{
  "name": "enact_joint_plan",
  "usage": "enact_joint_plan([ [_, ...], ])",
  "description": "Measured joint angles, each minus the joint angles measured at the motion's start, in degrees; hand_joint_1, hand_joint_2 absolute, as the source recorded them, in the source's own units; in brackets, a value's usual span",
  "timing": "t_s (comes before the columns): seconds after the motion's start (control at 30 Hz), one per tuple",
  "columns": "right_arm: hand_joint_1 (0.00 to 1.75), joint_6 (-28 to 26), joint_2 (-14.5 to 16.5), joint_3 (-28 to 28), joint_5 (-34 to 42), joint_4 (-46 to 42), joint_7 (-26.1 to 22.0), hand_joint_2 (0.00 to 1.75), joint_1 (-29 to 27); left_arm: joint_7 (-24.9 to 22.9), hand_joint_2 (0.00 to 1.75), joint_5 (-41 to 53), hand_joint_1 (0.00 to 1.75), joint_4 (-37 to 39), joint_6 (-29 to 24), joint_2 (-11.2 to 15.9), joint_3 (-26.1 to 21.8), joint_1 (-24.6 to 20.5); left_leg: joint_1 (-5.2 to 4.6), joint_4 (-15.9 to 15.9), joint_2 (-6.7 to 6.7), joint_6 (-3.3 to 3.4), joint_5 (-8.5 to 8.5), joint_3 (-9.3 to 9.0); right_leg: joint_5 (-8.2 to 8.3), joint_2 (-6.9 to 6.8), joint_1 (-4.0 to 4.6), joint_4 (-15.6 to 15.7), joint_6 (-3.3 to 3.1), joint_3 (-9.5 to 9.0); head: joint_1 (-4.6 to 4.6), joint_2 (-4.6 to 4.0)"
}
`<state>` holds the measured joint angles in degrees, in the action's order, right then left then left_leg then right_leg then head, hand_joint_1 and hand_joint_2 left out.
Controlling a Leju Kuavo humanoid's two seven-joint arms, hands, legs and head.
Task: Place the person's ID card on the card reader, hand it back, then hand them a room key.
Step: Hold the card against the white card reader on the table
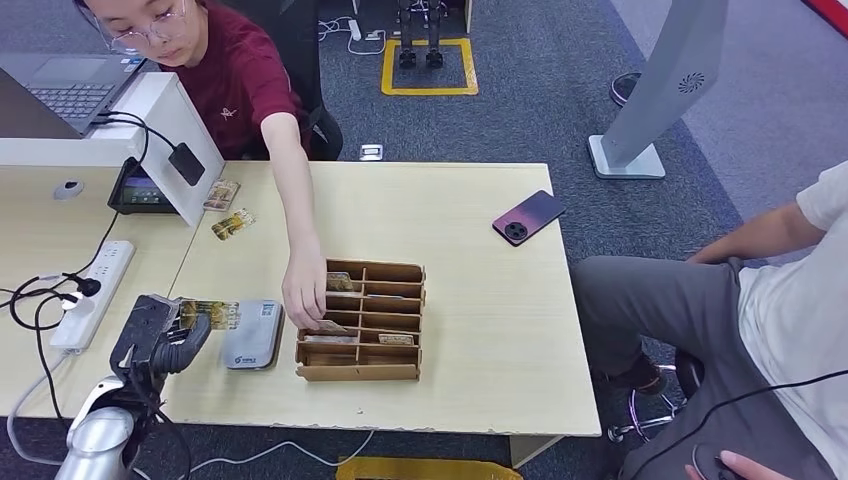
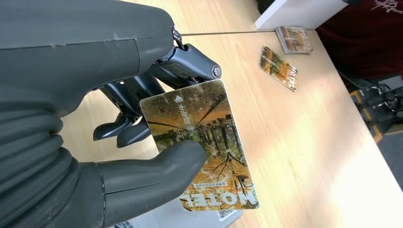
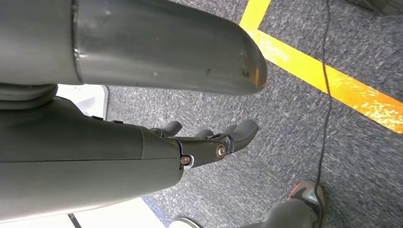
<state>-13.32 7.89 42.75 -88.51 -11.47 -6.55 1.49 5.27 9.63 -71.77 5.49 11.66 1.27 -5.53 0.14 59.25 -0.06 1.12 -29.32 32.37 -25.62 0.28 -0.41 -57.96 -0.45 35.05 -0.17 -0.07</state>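
Note:
My left hand (image 1: 158,343) hovers over the table's near left part and pinches a room key card (image 1: 210,315) printed with autumn trees. In the left wrist view the thumb presses the card (image 2: 209,137), marked HOTEL, against the dark fingers (image 2: 142,90). The grey card reader (image 1: 252,335) lies flat just right of the card. A person in a dark red shirt reaches a hand (image 1: 303,290) into the wooden card box (image 1: 362,322). My right hand (image 3: 209,142) hangs beside my body above the carpet, fingers loosely extended, holding nothing.
Two more cards (image 1: 232,224) (image 1: 221,194) lie near a white stand with a small screen (image 1: 140,190). A phone (image 1: 528,217) rests at the far right of the table. A power strip (image 1: 95,292) with cables lies at left. Another person (image 1: 740,300) sits at right.

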Motion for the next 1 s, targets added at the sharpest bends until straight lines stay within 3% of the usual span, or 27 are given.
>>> enact_joint_plan([
  [0.47, 0.00, 0.0, 0.0, 0.0, -0.1, 0.0, 0.1, 0.00, 0.1, -0.8, 1.75, 2.2, 1.75, -0.2, 0.2, -0.1, -1.4, 2.5, 0.01, 0.0, 0.03, -0.07, 0.05, -0.02, 0.02, -0.02, 0.04, 0.0, -0.03, -0.01, 0.02, -0.01],
  [1.0, 0.00, 0.0, 0.0, 0.0, -0.2, 0.0, 0.1, 0.00, 0.2, -1.0, 1.75, 4.0, 1.75, -0.2, -0.7, -1.6, -1.4, 1.3, 0.00, 0.0, 0.04, -0.10, 0.06, -0.03, 0.04, -0.02, 0.04, 0.0, -0.05, -0.01, 0.01, 0.01],
])
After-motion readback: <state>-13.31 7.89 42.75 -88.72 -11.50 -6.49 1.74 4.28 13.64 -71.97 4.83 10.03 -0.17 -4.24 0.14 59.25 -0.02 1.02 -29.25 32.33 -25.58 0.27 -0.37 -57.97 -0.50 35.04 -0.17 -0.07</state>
